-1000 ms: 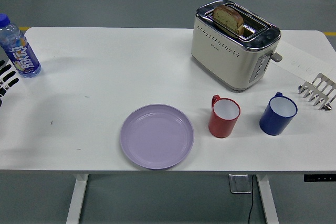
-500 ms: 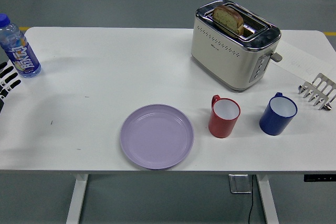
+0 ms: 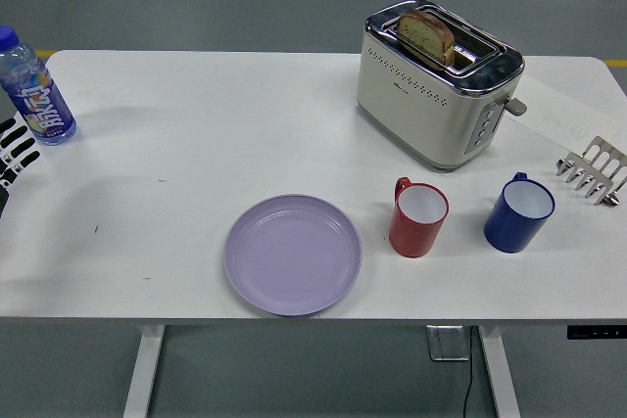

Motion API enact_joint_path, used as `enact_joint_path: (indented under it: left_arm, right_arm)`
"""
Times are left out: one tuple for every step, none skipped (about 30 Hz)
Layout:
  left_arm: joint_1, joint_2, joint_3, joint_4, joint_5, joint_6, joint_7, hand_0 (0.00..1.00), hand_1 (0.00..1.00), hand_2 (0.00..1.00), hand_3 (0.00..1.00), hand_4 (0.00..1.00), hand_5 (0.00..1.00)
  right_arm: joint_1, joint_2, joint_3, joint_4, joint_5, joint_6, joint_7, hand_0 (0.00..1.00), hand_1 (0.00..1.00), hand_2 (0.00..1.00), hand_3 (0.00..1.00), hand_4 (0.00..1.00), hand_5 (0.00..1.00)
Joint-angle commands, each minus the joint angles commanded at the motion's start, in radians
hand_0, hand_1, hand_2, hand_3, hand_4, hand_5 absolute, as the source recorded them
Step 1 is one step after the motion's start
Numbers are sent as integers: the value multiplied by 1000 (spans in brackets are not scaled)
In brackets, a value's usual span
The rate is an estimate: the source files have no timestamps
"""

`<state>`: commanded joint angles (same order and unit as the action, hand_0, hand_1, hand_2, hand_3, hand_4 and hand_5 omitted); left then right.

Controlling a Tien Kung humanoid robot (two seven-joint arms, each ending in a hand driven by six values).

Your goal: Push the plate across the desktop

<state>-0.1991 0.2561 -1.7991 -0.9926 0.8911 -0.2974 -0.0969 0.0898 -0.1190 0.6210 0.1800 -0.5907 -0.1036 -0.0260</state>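
One hand (image 3: 14, 149) is seen, left, moved slightly inward from the edge, fingers spread, empty; the plate (image 3: 293, 255) is unmoved.

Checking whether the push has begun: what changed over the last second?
Only the left hand at the left edge moved, shifting slightly inward from that edge so a little more of it shows. It touches nothing. The purple plate, red mug, blue mug, toaster and bottle stayed put.

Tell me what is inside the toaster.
One slice of bread stands in a slot of the toaster, its top sticking out. Its lower part is hidden inside, and the other slot looks empty.
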Motion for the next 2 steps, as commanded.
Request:
enact_joint_path:
  left_arm:
    - [1, 0, 0, 0, 0, 0, 0, 793, 821, 810, 749, 541, 998]
    - [1, 0, -1, 0, 0, -1, 0, 793, 821, 810, 749, 541, 998]
  right_arm:
    - [0, 0, 0, 0, 0, 0, 0, 656, 645, 725, 681, 290, 286]
    - [-1, 0, 1, 0, -1, 0, 0, 656, 645, 725, 681, 290, 286]
